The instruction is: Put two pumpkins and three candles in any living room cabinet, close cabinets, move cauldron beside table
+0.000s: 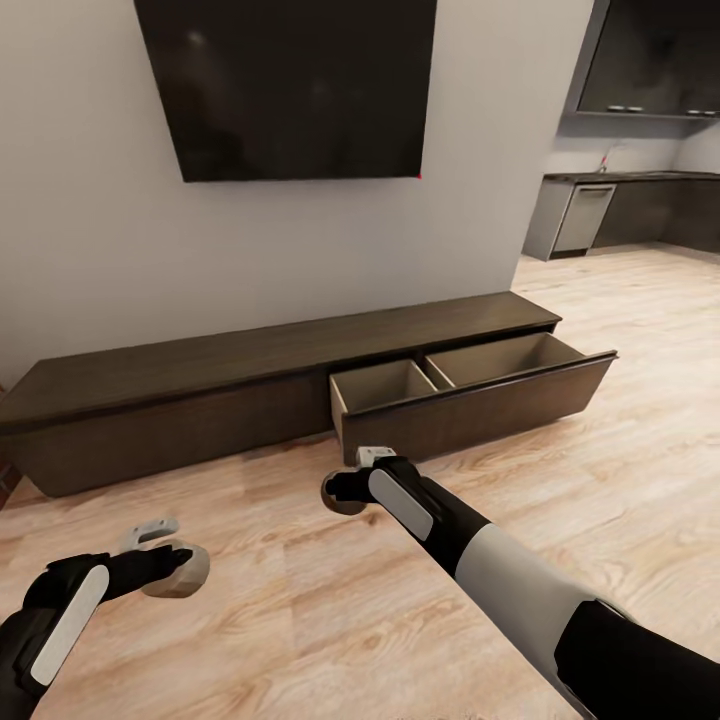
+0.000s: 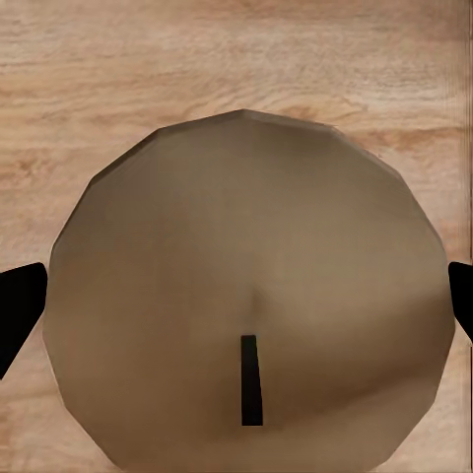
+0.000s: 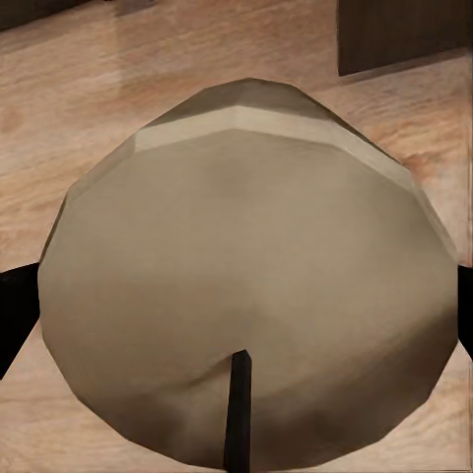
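A beige candle [image 1: 186,577] hangs just above the plank floor at the lower left, with my left gripper [image 1: 168,563] shut on it. In the left wrist view this candle [image 2: 246,296] shows its flat top and wick between black fingertips [image 2: 18,307]. My right gripper [image 1: 347,488] is shut on a second candle [image 1: 345,506], close in front of the cabinet's [image 1: 240,358] open drawer [image 1: 480,368]. The right wrist view has that candle [image 3: 246,296] near the drawer's dark front [image 3: 404,34]. The drawer's pale compartments look bare.
A black TV [image 1: 290,80] hangs on the wall above the cabinet. Grey kitchen units [image 1: 610,210] stand far back at the right. The open drawer front [image 1: 500,410] juts out over the wood floor [image 1: 300,600].
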Robot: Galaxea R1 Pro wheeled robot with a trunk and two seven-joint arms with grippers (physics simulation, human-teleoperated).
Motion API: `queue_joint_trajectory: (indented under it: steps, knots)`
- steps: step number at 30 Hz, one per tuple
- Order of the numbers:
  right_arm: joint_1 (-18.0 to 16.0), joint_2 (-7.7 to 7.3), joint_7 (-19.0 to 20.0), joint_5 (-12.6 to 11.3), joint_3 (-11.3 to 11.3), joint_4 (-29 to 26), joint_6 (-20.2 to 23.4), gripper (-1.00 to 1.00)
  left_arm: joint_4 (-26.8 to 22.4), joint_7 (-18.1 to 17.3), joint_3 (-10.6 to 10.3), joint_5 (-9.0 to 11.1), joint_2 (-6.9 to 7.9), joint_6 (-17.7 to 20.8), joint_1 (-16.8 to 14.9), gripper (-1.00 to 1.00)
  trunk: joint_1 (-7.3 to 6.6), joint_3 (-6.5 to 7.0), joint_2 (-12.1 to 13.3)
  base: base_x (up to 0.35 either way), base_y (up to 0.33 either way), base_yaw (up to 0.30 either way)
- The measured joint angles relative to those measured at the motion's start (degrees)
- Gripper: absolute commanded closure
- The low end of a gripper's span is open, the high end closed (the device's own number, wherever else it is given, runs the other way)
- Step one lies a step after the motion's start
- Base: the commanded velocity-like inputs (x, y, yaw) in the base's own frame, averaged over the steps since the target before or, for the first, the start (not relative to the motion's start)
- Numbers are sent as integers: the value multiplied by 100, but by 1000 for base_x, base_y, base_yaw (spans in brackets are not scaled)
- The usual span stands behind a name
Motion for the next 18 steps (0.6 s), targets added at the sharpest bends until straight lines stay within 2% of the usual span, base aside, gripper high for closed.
queue_joint_trajectory:
  steps: [18]
  knots:
    - [0,0,-9,-3,6,0,-200,100,0,0,1,-2,0,0,0,100,0,-115,0,0,0,-222]
